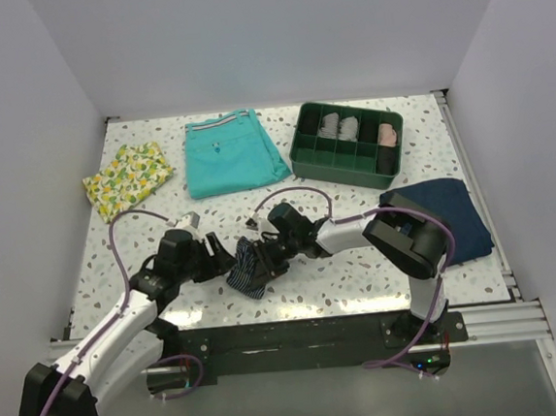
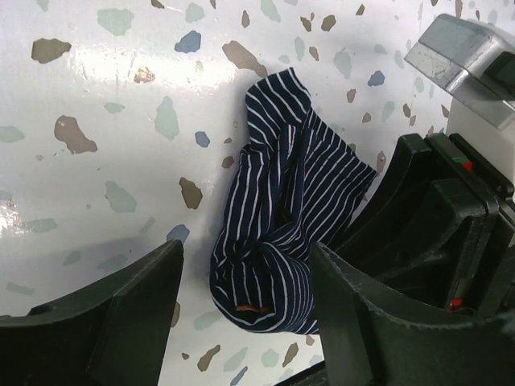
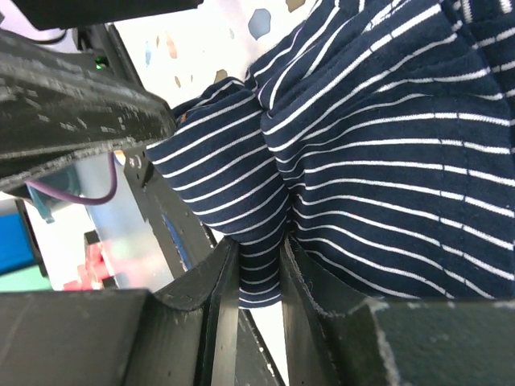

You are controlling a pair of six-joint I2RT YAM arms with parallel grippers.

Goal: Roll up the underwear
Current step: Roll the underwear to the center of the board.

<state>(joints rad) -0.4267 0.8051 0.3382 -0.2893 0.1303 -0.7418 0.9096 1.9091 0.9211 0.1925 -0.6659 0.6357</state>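
On the speckled desk (image 1: 362,278), near its front edge between both arms, the striped underwear (image 2: 282,209) lies bunched, the right claw (image 3: 261,265) pinching a fold and the left claw (image 2: 245,265) open beside the bundle, so the roll likely needs even tension and a snug tuck.

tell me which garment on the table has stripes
The small navy underwear bunched near the front edge; the teal shorts, larger navy garment and yellow printed cloth have none.

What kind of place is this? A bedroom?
Probably a robot test booth for laundry practice: plain white walls box in a speckled table, two robot arms are bolted at its edge, and teal shorts lie near a green tray.
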